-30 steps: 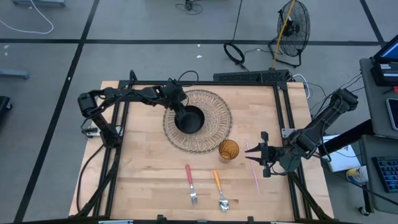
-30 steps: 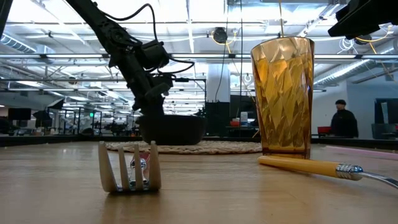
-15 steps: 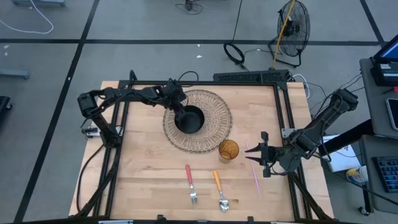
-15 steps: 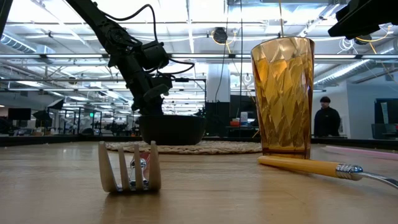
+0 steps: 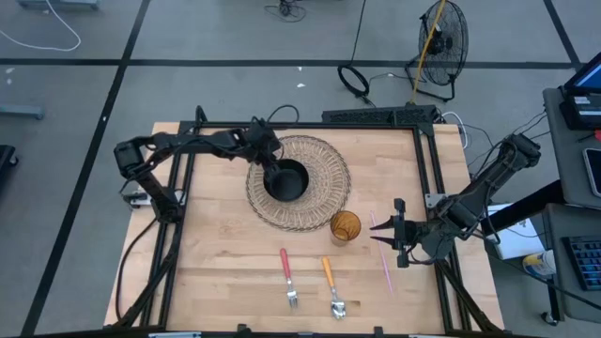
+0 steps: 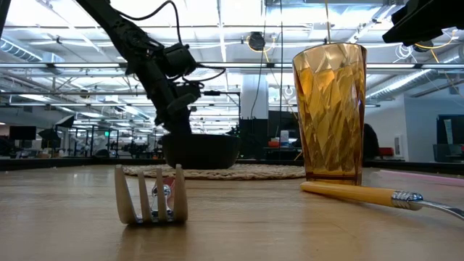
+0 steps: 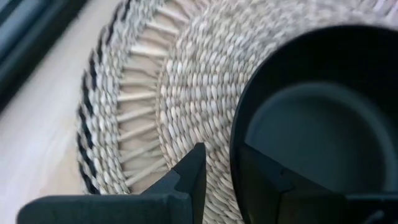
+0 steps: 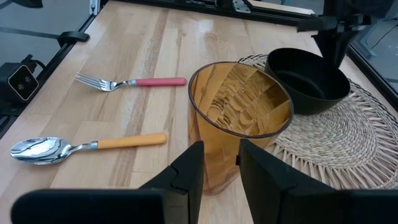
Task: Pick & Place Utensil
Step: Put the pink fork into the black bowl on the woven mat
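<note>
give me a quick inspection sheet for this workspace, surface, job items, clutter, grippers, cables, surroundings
surface: wooden table, a woven mat on it
job's things: fork with a pink handle and spoon with an orange handle lie side by side near the front edge
clutter: black bowl on the mat; amber glass upright beside the mat; pink stick
grippers: left gripper straddles the bowl's rim, open; right gripper near the glass, open
cables: loose cords on the floor
surroundings: floor fan

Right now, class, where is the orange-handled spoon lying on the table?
In the high view, the orange-handled spoon lies near the table's front edge, just right of the pink-handled fork and below the amber glass.
</note>
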You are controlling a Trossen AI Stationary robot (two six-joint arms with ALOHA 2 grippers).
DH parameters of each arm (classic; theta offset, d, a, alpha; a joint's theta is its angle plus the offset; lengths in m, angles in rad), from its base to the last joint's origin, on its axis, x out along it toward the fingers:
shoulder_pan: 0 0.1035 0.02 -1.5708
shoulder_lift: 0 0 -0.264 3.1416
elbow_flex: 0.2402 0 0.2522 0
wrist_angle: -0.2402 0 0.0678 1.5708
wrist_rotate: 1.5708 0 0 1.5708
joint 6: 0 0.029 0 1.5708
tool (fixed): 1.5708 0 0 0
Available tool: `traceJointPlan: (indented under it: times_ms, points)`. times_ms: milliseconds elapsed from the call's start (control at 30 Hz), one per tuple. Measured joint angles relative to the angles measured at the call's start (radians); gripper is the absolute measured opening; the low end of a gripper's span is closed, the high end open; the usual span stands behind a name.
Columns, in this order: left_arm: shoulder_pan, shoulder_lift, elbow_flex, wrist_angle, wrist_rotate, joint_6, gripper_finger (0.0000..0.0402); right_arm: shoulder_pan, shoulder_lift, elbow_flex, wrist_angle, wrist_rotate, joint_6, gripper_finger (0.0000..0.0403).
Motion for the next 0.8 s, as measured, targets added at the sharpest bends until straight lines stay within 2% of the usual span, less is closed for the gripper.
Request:
traceJointPlan:
  times_ms: [233,433,633,800]
  points:
    - [-0.003,-0.115,0.0,-0.003,-0.004,0.016,0.0093,0.0,0.0,0.0,0.0,0.0,0.0,0.0089]
    - [-0.053,-0.288,0.0,-0.032,-0.004,0.034,0.0093,0.0,0.0,0.0,0.0,0.0,0.002,0.0089]
    - [-0.186,-0.47,0.0,-0.086,-0.004,0.068,0.0093,0.0,0.0,0.0,0.003,0.0,0.002,0.0089]
    - [-0.356,-0.551,0.0,-0.155,-0.004,0.07,0.0093,0.0,0.0,0.0,0.004,0.0,0.003,0.0089]
